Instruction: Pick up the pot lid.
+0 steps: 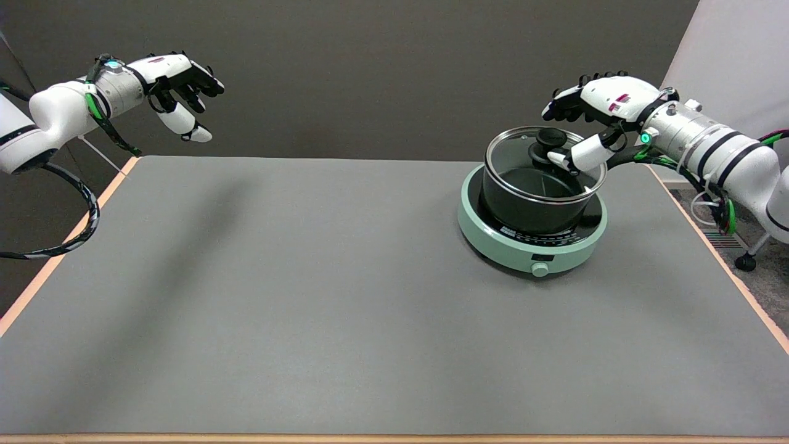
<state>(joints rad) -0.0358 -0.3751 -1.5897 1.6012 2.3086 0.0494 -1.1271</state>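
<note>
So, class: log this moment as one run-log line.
right hand: open, thumb beside black knob | round glass pot lid: on black pot | pot: on green cooker

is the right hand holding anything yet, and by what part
Nothing held: the right hand hovers open over the pot lid, thumb beside its black knob.

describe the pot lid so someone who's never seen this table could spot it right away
On the gray table's right side sits a round mint-green cooker bearing a black pot. The pot lid covers it: clear glass, metal rim, black knob, beside the right hand.
</note>
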